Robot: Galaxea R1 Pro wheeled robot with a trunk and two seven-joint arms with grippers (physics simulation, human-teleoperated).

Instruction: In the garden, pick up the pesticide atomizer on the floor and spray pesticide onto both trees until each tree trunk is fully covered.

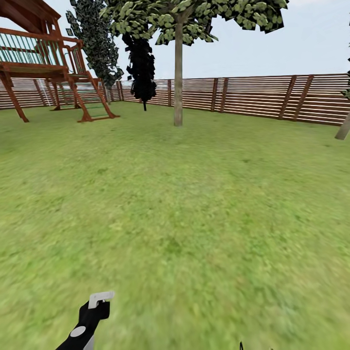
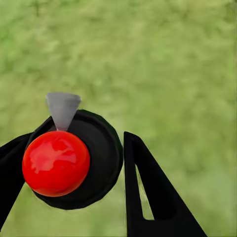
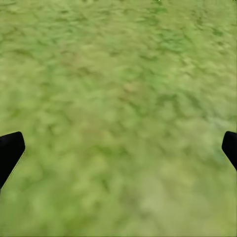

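Over the lawn (image 1: pixel 194 218), left claw (image 2: pixel 98 168) gripping atomizer (image 1: pixel 92 311)

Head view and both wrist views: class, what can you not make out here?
- Second tree trunk: cut off by the head view's right edge.
- Pesticide atomizer: body hidden beneath its own top, left wrist view.
- Right claw: only fingertips show at the frame edges.

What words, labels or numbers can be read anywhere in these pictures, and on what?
None: no readable text shows in any view.
The pesticide atomizer in the left hand has a plain red top and grey nozzle, no lettering.
A pale round mark on the arm is blank.
The fence and play tower carry no signs.
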